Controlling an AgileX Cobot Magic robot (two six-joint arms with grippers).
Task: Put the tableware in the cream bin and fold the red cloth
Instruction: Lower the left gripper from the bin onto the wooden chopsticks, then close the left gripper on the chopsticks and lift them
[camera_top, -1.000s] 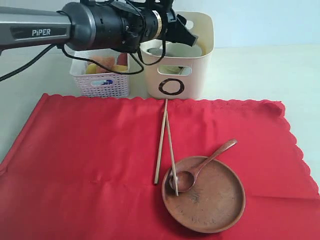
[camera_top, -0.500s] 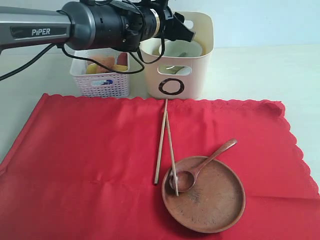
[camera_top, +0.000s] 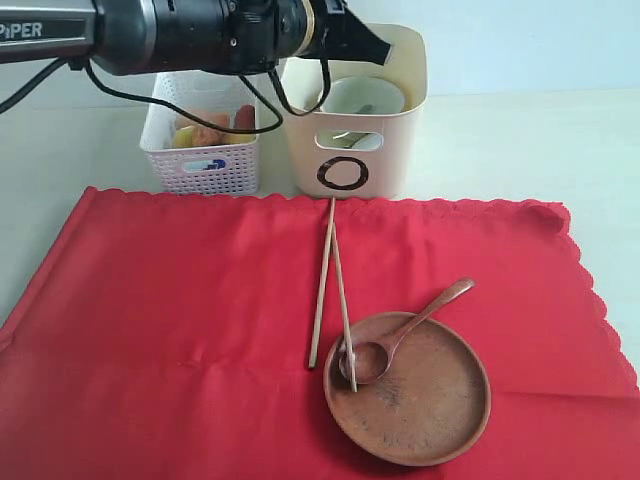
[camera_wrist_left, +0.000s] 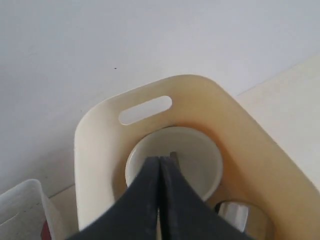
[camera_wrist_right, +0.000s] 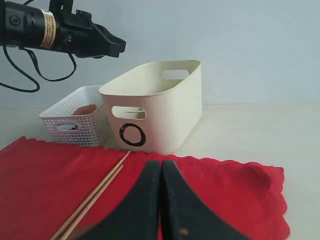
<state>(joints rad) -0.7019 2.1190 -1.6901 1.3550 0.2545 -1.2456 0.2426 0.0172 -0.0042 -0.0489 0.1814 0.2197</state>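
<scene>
The cream bin (camera_top: 385, 150) stands behind the red cloth (camera_top: 180, 320). Inside it are the pale bowl (camera_wrist_left: 200, 155), a steel knife (camera_wrist_left: 173, 156) lying in the bowl, and the steel cup (camera_wrist_left: 234, 215). My left gripper (camera_top: 378, 52) hovers over the bin's rim, shut and empty (camera_wrist_left: 159, 161). Two wooden chopsticks (camera_top: 328, 285) lie on the cloth, their near ends by the round wooden plate (camera_top: 425, 400). The wooden spoon (camera_top: 405, 330) rests with its scoop in the plate. My right gripper (camera_wrist_right: 161, 164) is shut and empty, high over the cloth (camera_wrist_right: 225, 192), facing the bin (camera_wrist_right: 165, 110).
A white perforated basket (camera_top: 200, 165) holding food stands left of the cream bin. The left arm's black body and cables (camera_top: 200, 35) span the upper left. Bare pale table (camera_top: 520, 140) lies right of the bin and past the cloth's scalloped edge.
The left arm has drawn back to the left and risen a little over the bin, uncovering the bowl. Chopsticks, spoon and plate have not moved.
</scene>
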